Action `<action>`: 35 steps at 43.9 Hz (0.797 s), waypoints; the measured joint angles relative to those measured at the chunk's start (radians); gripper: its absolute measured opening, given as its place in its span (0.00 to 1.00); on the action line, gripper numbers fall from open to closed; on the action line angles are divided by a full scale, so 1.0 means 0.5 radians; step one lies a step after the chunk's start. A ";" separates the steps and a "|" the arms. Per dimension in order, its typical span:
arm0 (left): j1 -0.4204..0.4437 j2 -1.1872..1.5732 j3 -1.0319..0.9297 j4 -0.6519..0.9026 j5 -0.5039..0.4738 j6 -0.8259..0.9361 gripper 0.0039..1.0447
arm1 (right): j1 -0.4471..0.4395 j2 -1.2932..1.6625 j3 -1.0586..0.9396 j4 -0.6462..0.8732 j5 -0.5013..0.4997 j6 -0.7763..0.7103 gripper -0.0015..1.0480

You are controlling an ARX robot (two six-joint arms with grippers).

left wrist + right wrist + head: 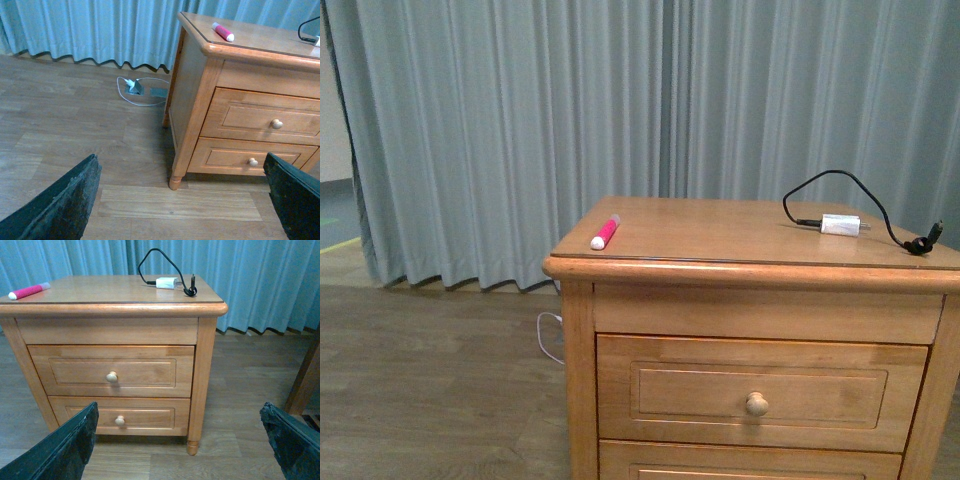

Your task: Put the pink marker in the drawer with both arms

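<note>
On tabletop (720, 235), left front corner: pink marker (604, 233), long axis front-to-back, white cap (597, 243) toward edge. Drawer (680, 392) shut. Left pincer (180, 200), right pincer (175, 445) both wide open, empty, well back (left likely nearer marker).

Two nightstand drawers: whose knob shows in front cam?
The upper drawer, round knob in view. The lower drawer is cropped at the frame's bottom, its knob out of sight.

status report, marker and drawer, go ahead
Left gripper, right gripper: jaws open, empty. Pink marker lying on nightstand top, left front corner. Top drawer shut. Charger far right, apart from marker.
</note>
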 joint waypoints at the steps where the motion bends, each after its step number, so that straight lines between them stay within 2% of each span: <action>1: 0.000 0.000 0.000 0.000 0.000 0.000 0.94 | 0.000 0.000 -0.001 0.000 0.000 0.000 0.92; 35: 0.000 0.000 0.000 0.000 0.000 0.000 0.94 | 0.000 0.000 -0.001 0.000 0.000 0.000 0.92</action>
